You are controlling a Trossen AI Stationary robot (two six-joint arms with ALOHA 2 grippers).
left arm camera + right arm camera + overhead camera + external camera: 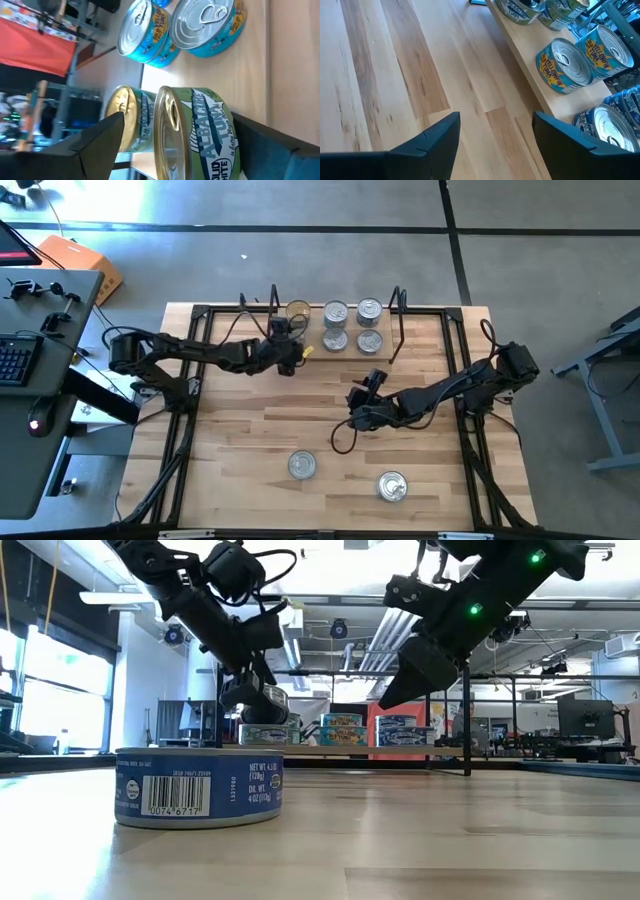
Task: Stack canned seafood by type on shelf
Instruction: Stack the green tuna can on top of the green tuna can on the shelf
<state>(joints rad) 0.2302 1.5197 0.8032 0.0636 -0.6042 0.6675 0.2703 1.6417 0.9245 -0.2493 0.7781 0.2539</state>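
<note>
At the left end of the low light-wood shelf with black wire uprights (385, 330), which runs along the far edge of the table, the left gripper (290, 352) hangs over the gold-lidded, green-labelled albacore tins (192, 132). In the left wrist view its dark fingers (95, 137) stand wide on either side of the nearer gold-lidded tin, apart from it rather than pressed to it, with a second gold-lidded tin (125, 117) just behind. The jaws are fully spread and hold nothing, so this tin looks freshly set down among its own kind.

To the right along the shelf sit the silver-lidded tins (352, 326), four lids showing from above in two rows. The right wrist view shows teal yellowfin labels (570, 62) and, beyond them, dark blue labels (607, 122), so the types seem grouped, though how high each stack goes cannot be told.

Further right, the right gripper (362, 405) hovers above bare tabletop in the middle of the table, well short of the shelf. Its jaws are open wide and empty, with only wood grain between them.

Two silver-lidded tins are left on the near part of the table: one at centre-left (302, 465), the blue-labelled one (198, 798) that fills the low view, and one to its right (392, 486). By my reading most of the job is done; these two remain to be picked up and placed with their matching types.
</note>
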